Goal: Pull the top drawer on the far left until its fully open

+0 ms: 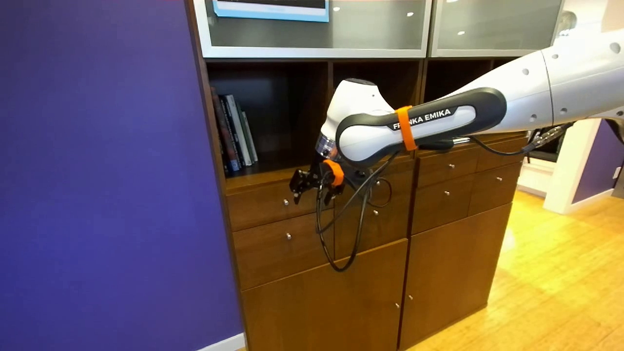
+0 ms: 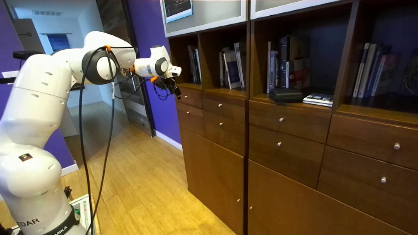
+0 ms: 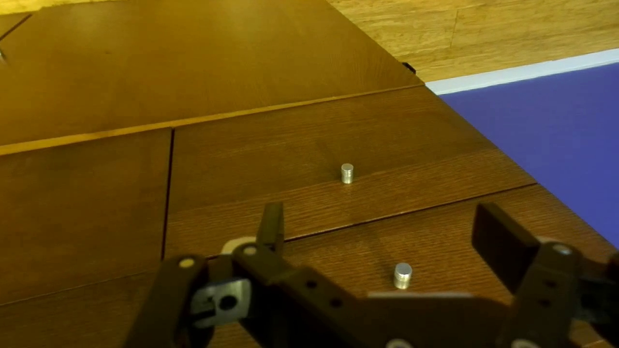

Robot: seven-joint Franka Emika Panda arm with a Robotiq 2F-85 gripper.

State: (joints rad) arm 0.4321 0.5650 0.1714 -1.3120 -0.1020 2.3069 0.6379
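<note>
The top drawer point(image 1: 258, 209) at the far left of the brown cabinet is shut, its front flush with its neighbours. It also shows in an exterior view point(image 2: 195, 100) and in the wrist view point(image 3: 338, 261). Its small silver knob point(image 1: 286, 202) sticks out from the front; it also shows in the wrist view point(image 3: 402, 275). My gripper point(image 1: 312, 198) is open and empty in front of this drawer, fingers pointing down and toward it. In the wrist view the knob appears between the spread fingers point(image 3: 379, 220), without visible contact.
A taller drawer point(image 1: 270, 256) with its own knob lies directly below. A purple wall point(image 1: 112, 170) borders the cabinet's left side. Books point(image 1: 239, 131) stand on the shelf above. Black cables point(image 1: 358, 243) hang from the wrist. More drawers point(image 2: 287, 127) continue to the right.
</note>
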